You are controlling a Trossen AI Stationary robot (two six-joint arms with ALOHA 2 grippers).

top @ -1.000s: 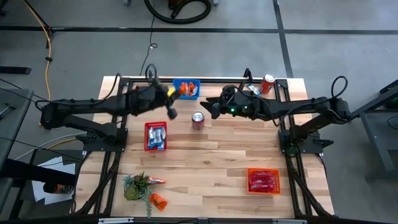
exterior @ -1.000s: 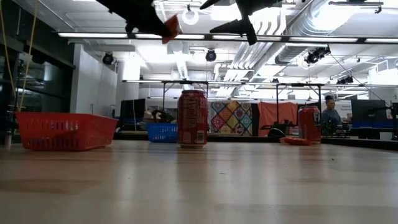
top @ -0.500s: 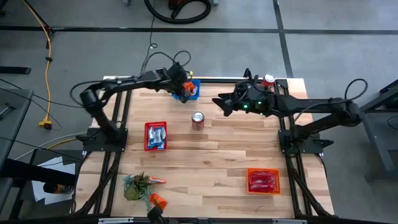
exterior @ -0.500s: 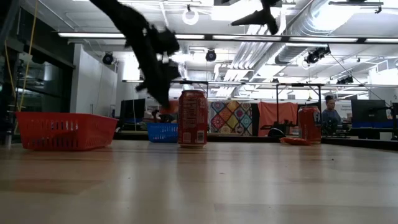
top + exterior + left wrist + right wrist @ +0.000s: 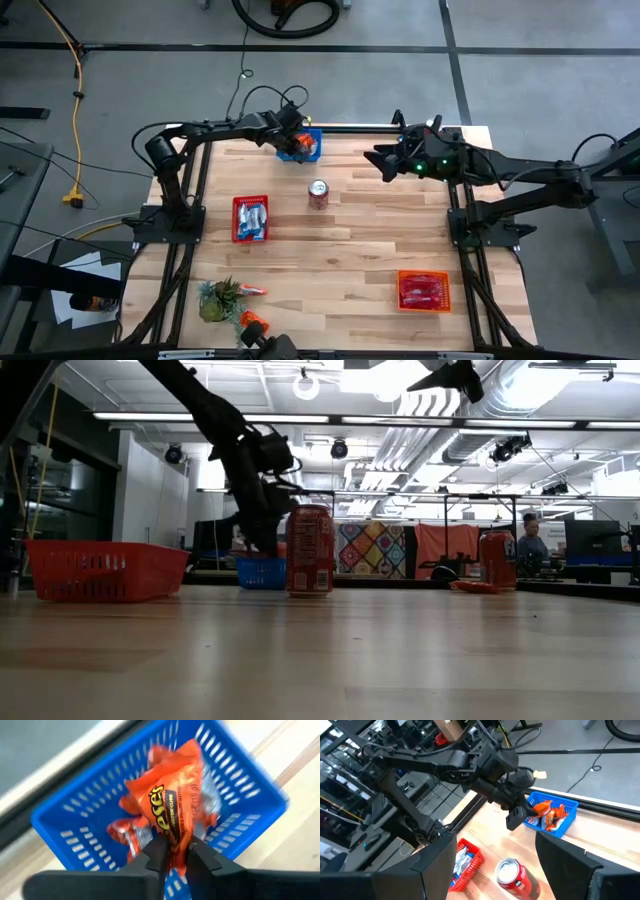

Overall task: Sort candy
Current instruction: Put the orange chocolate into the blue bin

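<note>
At the far edge of the table, left of centre, the left gripper (image 5: 172, 854) hangs over the blue basket (image 5: 308, 143), its fingers nearly together and pinching the lower edge of an orange packet (image 5: 172, 805). The packet dangles above the orange ones already inside. The grip looks thin, so if the fingers part while the arm is moving, the packet could catch the basket's rim and drop onto the table or off the far edge. The wrapper might also cling to one finger.

More candy waits elsewhere: blue-and-white packets in the red basket (image 5: 251, 218) at the left, two loose ones (image 5: 254, 322) by the plant (image 5: 218, 298) at the near left, and pink-red ones in the orange basket (image 5: 423, 290) at the near right. A can (image 5: 318, 192) stands just near of the blue basket; a low sweep back could tip it.

The right gripper (image 5: 381, 162) hovers wide open and empty at the far right, close to a second can (image 5: 434, 126) it could clip.

A second ago the left gripper carried the packet high over the table near the can; it has since come down to the blue basket. The right gripper has drawn back rightward.
</note>
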